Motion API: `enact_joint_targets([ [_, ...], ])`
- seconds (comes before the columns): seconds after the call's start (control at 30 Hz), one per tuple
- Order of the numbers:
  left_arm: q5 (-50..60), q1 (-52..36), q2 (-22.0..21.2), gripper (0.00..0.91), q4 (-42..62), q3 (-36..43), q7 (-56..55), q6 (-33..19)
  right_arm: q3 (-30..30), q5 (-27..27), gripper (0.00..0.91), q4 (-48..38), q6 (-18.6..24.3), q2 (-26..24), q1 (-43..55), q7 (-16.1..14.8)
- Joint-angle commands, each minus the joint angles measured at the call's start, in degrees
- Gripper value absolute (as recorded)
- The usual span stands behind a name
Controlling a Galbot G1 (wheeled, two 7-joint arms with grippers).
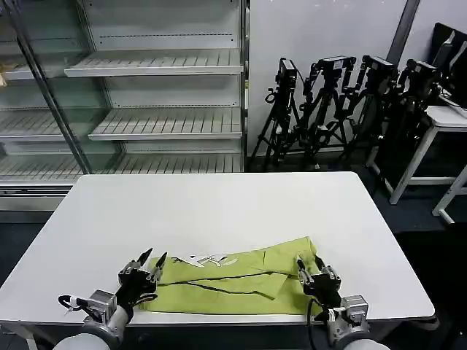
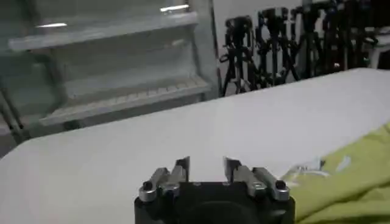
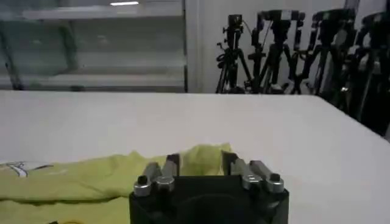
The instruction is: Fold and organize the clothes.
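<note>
The lime yellow-green shirt (image 1: 233, 281) lies folded into a long, flat band along the near edge of the white tabletop (image 1: 219, 211), in the lower middle of the head view, with its white-and-dark printed graphic (image 1: 208, 259) showing on the upper left part of the cloth.

The left gripper (image 1: 155, 264) sits at the lower left of the head view, just at the shirt's left end. Its fingers (image 1: 145, 258) are spread apart and hold nothing. In the left wrist view the left gripper (image 2: 206, 165) has bare tabletop showing in the gap, and the shirt (image 2: 347, 179) lies off to the lower right of that frame, beside the fingers rather than between them.

The right gripper (image 1: 309, 267) is at the lower right of the head view, over the shirt's right end, fingers (image 1: 300, 264) likewise parted and empty. In the right wrist view the right gripper (image 3: 200, 161) has the yellow-green cloth (image 3: 91, 179) rising just beyond it and visible in the gap, running away to the lower left of the frame. Whether the tips touch the fabric cannot be told.

Both arms reach in low from the bottom edge of the head view, angled forward, the left one leaning toward the upper right and the right one toward the upper left.
</note>
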Motion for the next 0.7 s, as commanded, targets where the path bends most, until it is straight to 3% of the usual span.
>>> enact_joint_targets([
  [0.03,-1.8,1.4,-6.2,0.907,-1.8,0.0,-5.3,-0.1,1.7,-3.3,0.907,3.3,1.0,0.3,-2.7,0.2],
  [0.2,1.6,1.7,-11.4,0.907,0.9,3.7,-6.0,0.5,1.4,-3.1,0.907,3.7,0.5,0.6,-3.0,0.6],
  [0.53,2.7,0.2,-13.9,0.907,5.2,7.6,-6.1,2.1,1.5,-3.0,0.907,4.2,0.3,1.3,-3.3,1.0],
  [0.6,2.6,-0.3,-14.0,0.272,6.4,7.9,-5.8,3.0,1.6,-2.8,0.907,4.5,0.3,1.3,-3.3,1.1],
  [0.63,2.7,-0.4,-14.1,0.272,6.7,7.9,-5.8,3.0,1.7,-2.7,0.907,4.5,0.3,1.3,-3.3,1.1],
  [0.67,2.7,-0.5,-14.1,0.081,6.9,7.9,-5.9,2.9,1.8,-2.5,0.907,4.6,0.2,1.3,-3.3,1.2],
  [0.7,2.7,-0.6,-14.1,0.02,7.2,7.9,-5.9,2.8,1.9,-2.5,0.907,4.7,0.2,1.3,-3.2,1.3],
])
